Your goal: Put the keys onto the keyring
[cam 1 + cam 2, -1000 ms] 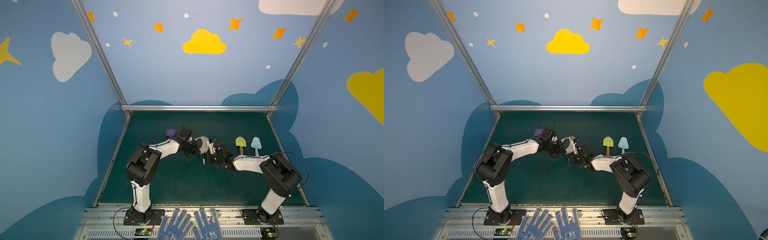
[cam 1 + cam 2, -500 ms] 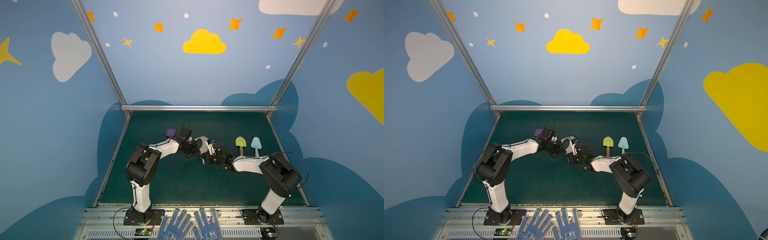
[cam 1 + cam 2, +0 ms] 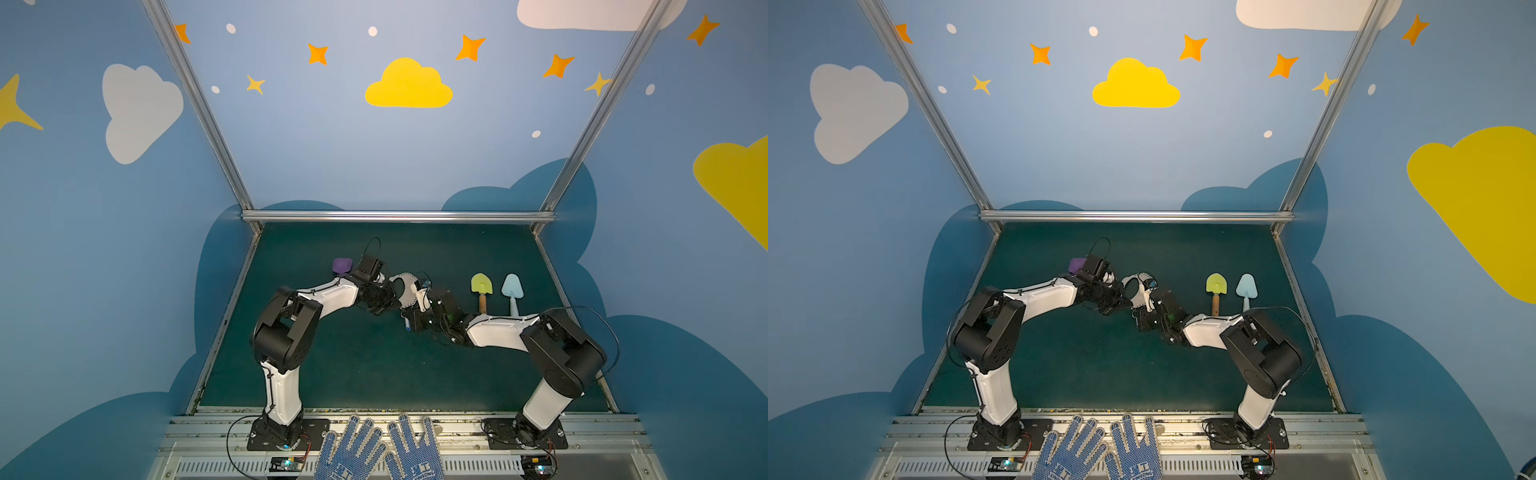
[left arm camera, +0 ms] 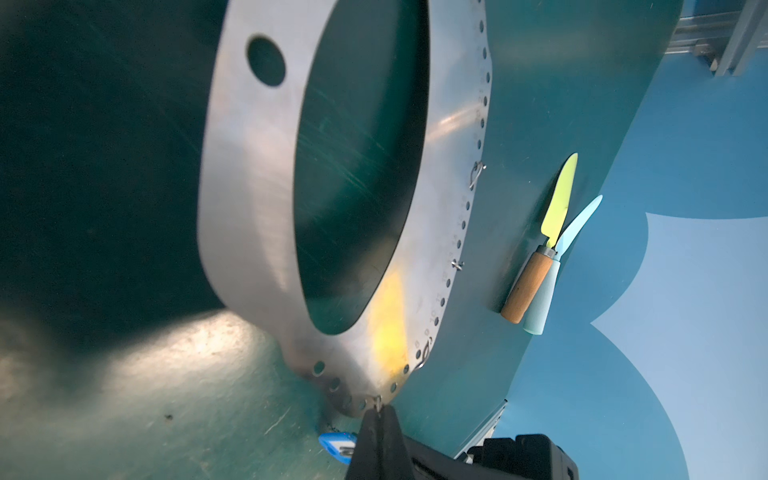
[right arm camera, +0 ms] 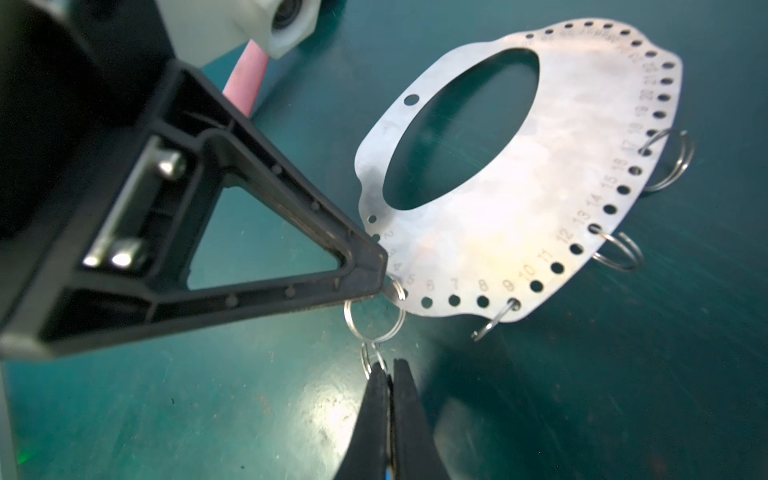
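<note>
Green shovel (image 3: 481, 286), blue shovel (image 3: 511, 287) near keyring (image 3: 410, 291); purple obj (image 3: 342, 265) behind L arm (image 3: 332, 295).

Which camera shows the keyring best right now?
Right wrist: nearly the whole keyring, numbered holes and wire rings sharp. Left wrist shows it close, slanted, partly cropped. Both top views show it tiny.

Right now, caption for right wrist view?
Left pincer clamps the keyring rim; right pincer pinches a small wire ring linked to it.

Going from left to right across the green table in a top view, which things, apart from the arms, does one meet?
purple object → keyring → yellow-green shovel → light blue shovel
</note>
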You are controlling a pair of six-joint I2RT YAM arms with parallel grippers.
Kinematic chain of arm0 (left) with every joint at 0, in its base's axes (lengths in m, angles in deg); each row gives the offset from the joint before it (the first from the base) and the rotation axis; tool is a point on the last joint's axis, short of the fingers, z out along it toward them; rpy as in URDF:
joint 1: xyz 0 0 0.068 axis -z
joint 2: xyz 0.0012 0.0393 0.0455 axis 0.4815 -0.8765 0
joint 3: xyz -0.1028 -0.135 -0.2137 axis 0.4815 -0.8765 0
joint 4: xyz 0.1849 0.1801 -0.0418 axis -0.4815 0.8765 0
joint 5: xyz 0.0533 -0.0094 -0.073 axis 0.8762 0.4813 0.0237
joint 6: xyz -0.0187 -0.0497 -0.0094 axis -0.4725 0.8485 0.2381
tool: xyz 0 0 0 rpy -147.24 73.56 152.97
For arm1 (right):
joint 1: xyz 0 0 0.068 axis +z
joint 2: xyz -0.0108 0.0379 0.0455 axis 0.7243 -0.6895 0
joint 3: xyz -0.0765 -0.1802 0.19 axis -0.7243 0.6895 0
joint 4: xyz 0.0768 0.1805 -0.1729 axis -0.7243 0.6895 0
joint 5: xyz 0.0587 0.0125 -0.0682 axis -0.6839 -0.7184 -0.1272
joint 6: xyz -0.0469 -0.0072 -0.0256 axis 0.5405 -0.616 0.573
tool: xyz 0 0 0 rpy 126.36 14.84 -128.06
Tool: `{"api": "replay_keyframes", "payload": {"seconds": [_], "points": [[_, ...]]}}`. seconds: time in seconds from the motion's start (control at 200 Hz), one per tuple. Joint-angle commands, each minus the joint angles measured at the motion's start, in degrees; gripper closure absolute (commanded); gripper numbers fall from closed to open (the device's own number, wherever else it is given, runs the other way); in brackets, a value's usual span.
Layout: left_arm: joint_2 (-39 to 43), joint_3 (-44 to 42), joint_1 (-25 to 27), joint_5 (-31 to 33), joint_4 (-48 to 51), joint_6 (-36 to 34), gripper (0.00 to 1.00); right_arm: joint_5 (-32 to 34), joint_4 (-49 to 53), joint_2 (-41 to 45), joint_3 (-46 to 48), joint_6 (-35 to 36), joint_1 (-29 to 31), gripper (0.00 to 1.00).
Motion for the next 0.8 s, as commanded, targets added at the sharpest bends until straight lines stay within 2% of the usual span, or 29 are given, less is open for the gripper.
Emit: {"api": "replay_keyframes", "payload": {"seconds": [0.0, 0.791], "points": [[0.6, 0.8, 0.0, -1.2, 1.2, 0.0, 0.96, 1.7, -1.3, 2.2, 0.8, 1.3, 0.3, 1.00], [1.3, -0.5, 0.2, -3.0, -0.3, 0.3, 0.96, 2.8, -4.8, 3.6, 1.5, 0.8, 0.0, 1.00]]}}
